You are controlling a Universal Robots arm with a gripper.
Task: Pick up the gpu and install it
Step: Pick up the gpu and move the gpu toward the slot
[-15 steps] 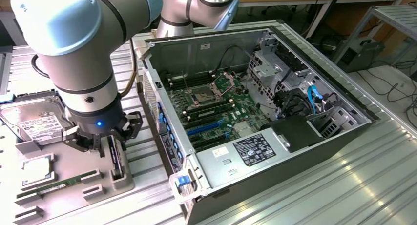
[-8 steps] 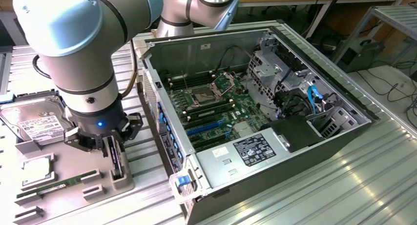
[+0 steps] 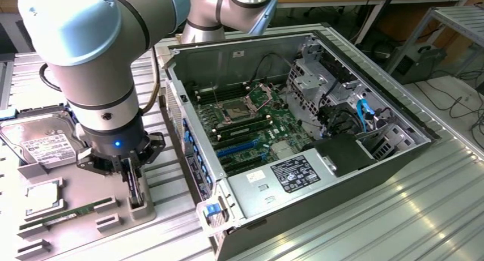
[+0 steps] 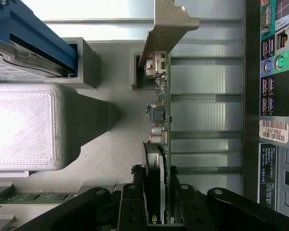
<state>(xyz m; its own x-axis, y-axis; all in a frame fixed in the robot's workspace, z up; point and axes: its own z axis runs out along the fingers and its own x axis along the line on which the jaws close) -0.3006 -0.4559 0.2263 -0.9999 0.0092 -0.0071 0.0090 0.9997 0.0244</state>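
Gripper down over the grey holder tray, on the exterior view's left of the open computer case. Fingers closed on either side of the graphics card, gripping it. Card stands on edge in its slot block, silver bracket at the far end from the gripper. Hard drive and memory stick sit in the same tray.
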